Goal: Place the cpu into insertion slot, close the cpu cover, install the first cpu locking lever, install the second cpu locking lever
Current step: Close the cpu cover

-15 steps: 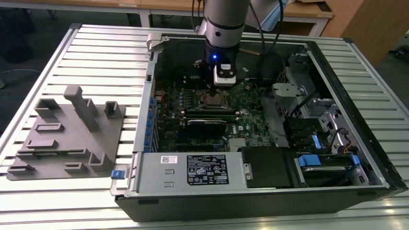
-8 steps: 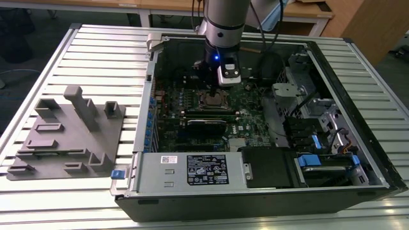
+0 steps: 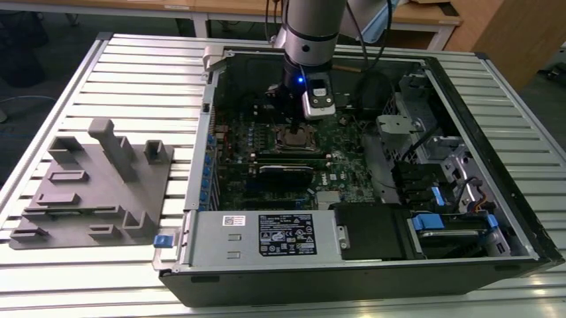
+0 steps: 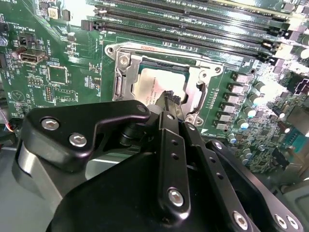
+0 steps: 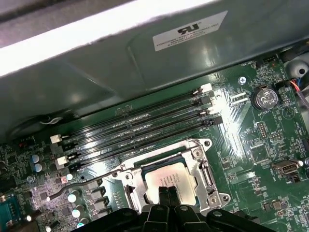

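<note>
gripper fingers pressed together, nothing pinched, tips over cpu top, contact unclear. cpu sits flat in socket on green motherboard, inside open pc case. cpu cover lies down flat, framing chip. memory slots just beside socket.

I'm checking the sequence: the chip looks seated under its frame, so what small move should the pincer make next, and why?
Probably lift the pincer slightly, straight off the small flat silvery-grey square cpu. The cpu already lies in its socket, the thin shiny metal cpu cover lies flat around it, and the shut pincer tips sit over its top holding nothing.
</note>
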Robot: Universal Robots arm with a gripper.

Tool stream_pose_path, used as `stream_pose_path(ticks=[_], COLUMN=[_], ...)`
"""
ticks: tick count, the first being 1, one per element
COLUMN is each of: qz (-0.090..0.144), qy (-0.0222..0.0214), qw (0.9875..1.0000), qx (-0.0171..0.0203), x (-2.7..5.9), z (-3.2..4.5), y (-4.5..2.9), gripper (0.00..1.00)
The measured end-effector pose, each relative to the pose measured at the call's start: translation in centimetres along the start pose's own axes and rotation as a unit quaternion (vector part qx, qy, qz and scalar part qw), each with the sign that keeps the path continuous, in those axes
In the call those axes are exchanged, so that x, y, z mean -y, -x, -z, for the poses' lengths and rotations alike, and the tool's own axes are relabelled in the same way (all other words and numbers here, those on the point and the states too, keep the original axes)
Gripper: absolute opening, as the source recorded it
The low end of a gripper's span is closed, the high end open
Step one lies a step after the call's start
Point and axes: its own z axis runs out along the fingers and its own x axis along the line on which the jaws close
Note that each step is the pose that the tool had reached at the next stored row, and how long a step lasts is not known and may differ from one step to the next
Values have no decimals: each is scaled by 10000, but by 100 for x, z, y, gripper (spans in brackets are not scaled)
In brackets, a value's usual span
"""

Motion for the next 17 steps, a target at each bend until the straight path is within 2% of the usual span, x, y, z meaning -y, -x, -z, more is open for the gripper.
stream_pose_path(ticks=[2,5,9,13,17], qz=[67,324,684,1045,1409], qy=[-1,-3,-6,-8,-11], qw=[10000,9995,9977,9945,9900], qx=[-2,-10,-20,-30,-41], x=[0,0,0,1,1], z=[-1,-4,-10,-18,-29], y=[0,0,0,0,0], gripper=[11,11,11,11,11])
